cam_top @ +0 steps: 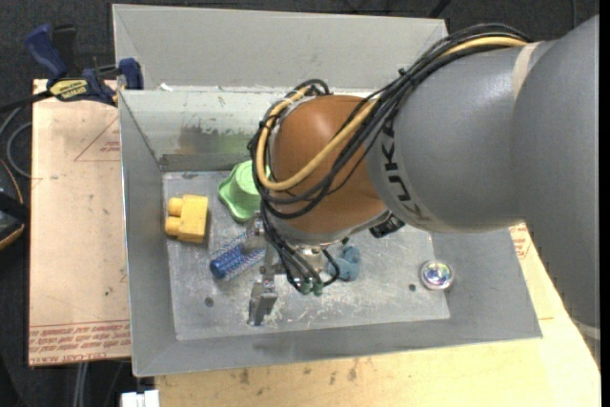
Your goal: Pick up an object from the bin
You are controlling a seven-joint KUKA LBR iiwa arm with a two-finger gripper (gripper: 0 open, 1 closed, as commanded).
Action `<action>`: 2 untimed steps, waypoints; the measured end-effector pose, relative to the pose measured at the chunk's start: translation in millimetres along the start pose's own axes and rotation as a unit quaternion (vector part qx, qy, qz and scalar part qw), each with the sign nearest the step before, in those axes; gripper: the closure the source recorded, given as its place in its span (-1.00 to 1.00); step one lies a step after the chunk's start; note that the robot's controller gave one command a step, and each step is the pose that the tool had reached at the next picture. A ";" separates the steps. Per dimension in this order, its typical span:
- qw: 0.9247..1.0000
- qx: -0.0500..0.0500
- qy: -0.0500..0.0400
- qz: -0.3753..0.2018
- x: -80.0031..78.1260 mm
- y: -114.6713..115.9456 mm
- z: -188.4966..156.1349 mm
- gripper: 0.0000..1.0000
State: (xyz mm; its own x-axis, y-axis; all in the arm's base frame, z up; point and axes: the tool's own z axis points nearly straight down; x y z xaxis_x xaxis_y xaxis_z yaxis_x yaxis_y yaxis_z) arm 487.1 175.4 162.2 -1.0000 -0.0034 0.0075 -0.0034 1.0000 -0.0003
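My gripper (259,298) hangs low over the bin's floor near the front edge, left of the middle, and most of it is hidden under the arm's orange cover. A blue ridged piece (234,260) lies just up and left of it, close but apart. A small blue-grey thing (349,264) peeks out from under the cover to the right. A light green cup-like thing (238,190) lies farther back, partly hidden by the cover.
A yellow block (186,217) rests near the bin's left wall. A small shiny round thing (436,275) lies at the front right. The arm and its orange cover with cables hide the middle of the bin.
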 end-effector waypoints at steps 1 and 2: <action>0.999 0.002 -0.005 -0.032 -50.3 -120.5 11.3 -1.00; 0.993 -0.001 -0.007 -0.115 -99.1 -19.6 80.6 -1.00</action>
State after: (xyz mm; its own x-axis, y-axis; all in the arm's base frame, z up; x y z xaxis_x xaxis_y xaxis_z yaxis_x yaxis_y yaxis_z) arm 585.7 156.1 80.8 -0.9725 -0.2326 -0.0068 -0.2326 0.9726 0.0023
